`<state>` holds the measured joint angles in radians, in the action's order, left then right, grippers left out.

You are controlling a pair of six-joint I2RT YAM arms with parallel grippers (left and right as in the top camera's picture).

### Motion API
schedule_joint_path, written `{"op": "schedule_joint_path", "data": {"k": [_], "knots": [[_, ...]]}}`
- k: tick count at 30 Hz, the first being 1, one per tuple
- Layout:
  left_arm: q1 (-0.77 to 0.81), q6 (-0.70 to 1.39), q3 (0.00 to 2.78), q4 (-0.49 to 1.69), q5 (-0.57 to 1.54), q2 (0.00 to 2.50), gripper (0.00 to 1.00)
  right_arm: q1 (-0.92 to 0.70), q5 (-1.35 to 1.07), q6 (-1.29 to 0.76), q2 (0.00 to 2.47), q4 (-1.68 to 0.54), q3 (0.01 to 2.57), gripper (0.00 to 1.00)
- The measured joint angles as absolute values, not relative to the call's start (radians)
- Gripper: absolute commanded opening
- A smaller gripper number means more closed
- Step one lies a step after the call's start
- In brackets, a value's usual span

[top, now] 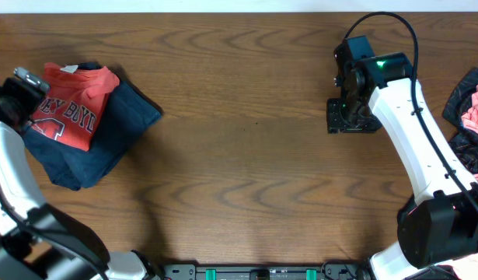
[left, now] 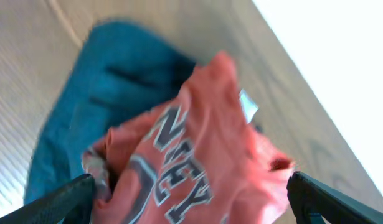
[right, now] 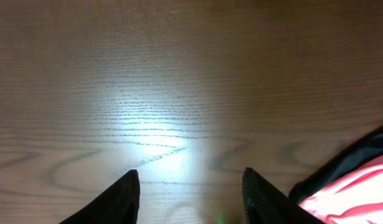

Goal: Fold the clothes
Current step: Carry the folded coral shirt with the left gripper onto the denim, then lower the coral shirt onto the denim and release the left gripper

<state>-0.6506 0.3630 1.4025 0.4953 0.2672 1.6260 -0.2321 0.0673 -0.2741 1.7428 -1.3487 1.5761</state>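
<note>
Grippers both open, neither holding anything. Left gripper [left: 191, 180] is spread wide, its fingers [left: 60, 202] at the two lower corners of the wrist view. T-shirt [top: 71, 105] sits between and below them; whether they touch cloth can't be told. Right gripper [right: 190, 174] is about half spread over bare table [top: 246, 163], nothing in the gap, well apart from the T-shirt and near the pile [top: 468, 97] at the right edge.

Clothes, big to small: navy garment [top: 126, 124] lies folded flat at far left of the table. Orange-red T-shirt lies on top of it, bunched and loosely folded, skewed to the navy piece, with white-edged dark lettering [top: 64, 105] facing up and creased. White label [left: 248, 106] shows near the shirt's upper edge in the left wrist view. Pile is black patterned cloth with pink on it.

Hidden: pile is cut off by the frame edge in overhead and right wrist views, and partly behind the right arm. Left wrist view is blurred, so the lettering is not fully readable.
</note>
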Motion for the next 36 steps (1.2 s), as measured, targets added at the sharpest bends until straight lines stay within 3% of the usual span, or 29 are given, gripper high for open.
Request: {"op": "schedule_joint_path", "data": {"k": [9, 21, 36], "knots": [[-0.601, 0.362, 1.412, 0.421, 0.314, 1.439, 0.98, -0.232, 0.067, -0.273, 1.743, -1.308, 1.576, 0.57], [-0.569, 0.352, 1.414, 0.502, 0.312, 1.74, 0.98, -0.232, 0.068, -0.273, 1.743, -1.338, 1.576, 0.57], [-0.707, 0.392, 1.414, 0.524, 0.286, 1.898, 0.98, -0.232, 0.067, -0.273, 1.743, -1.369, 1.576, 0.59]]}}
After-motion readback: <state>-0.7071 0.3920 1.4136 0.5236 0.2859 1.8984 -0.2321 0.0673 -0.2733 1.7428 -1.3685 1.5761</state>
